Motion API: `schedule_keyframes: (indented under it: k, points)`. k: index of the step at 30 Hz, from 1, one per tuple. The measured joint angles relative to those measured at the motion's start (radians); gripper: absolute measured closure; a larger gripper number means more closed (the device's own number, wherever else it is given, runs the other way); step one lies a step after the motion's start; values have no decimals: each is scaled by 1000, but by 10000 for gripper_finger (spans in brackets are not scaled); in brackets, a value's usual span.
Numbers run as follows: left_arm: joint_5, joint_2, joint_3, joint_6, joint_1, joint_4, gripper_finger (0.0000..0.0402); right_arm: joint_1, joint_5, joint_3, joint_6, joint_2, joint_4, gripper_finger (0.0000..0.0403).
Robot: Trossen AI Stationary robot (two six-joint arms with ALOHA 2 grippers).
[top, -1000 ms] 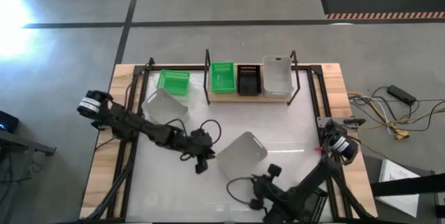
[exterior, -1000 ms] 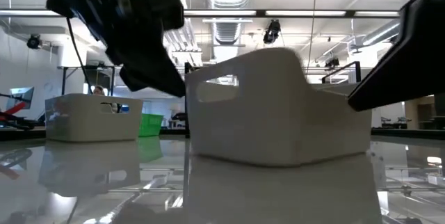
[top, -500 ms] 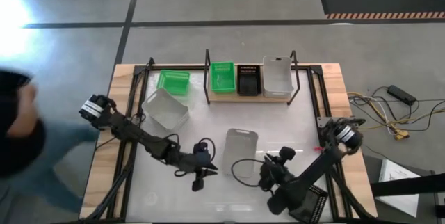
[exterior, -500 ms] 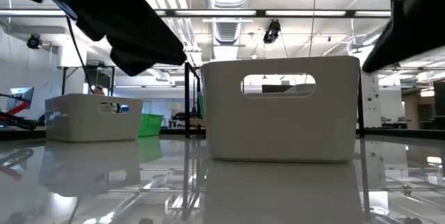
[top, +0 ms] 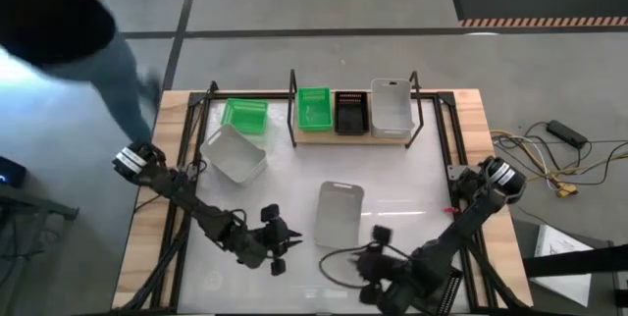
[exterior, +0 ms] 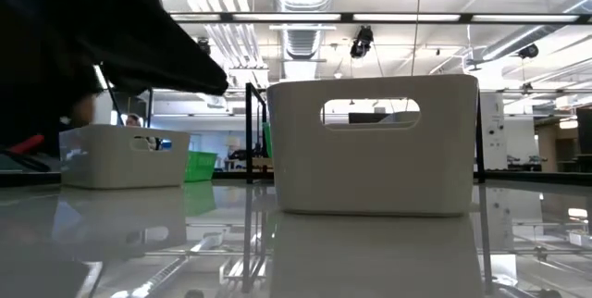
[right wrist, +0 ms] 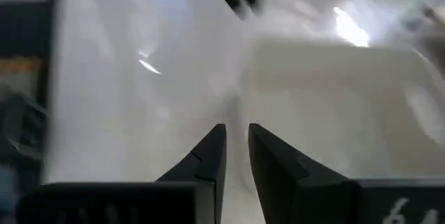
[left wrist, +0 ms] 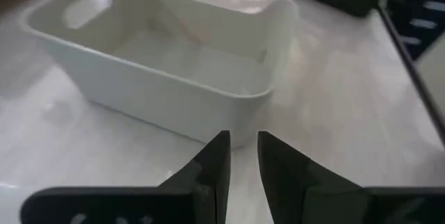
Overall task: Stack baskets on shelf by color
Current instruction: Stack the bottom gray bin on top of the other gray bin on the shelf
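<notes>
A translucent white basket stands on its base in the middle of the table, its end wall with the handle slot facing the low view. My left gripper hangs just left of it, toward the near edge, shut and empty; its wrist view shows the basket's corner ahead. My right gripper sits near the basket's near right corner, shut and empty. On the shelf, a green basket, a black one and a white one rest side by side.
Another white basket and a green basket stand on the table left of the shelf. A person walks on the floor past the table's far left corner. Bare tabletop lies between the centre basket and the shelf.
The centre white basket has turned from a skewed, slanted pose to square and flat on the table, then stayed still. My left gripper has drawn back toward the near edge, and my right gripper has risen. A person has come into view on the left and walked toward the far side.
</notes>
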Motion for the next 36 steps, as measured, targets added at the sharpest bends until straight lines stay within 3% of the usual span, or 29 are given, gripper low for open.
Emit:
schedule_keyframes:
  k: [4, 10, 13, 15, 27, 36]
  points:
    - [-59, 65, -1, -28, -16, 41, 343, -68, -117, 10, -192, 23, 213, 325]
    - [-63, 188, 2, -28, -16, 197, 343, -163, -232, 31, -315, 37, 224, 257]
    - [-62, 248, 12, -28, -16, 257, 343, -203, -337, 34, -321, 45, 227, 241]
    - [-60, 283, 18, -28, -16, 307, 343, -220, -350, 34, -320, 61, 223, 240]
    - [-48, 377, 32, -28, -14, 420, 343, -270, -367, 41, -248, 121, 112, 286]
    - [-48, 371, 33, -27, -13, 422, 343, -265, -493, 40, -366, 171, 96, 358]
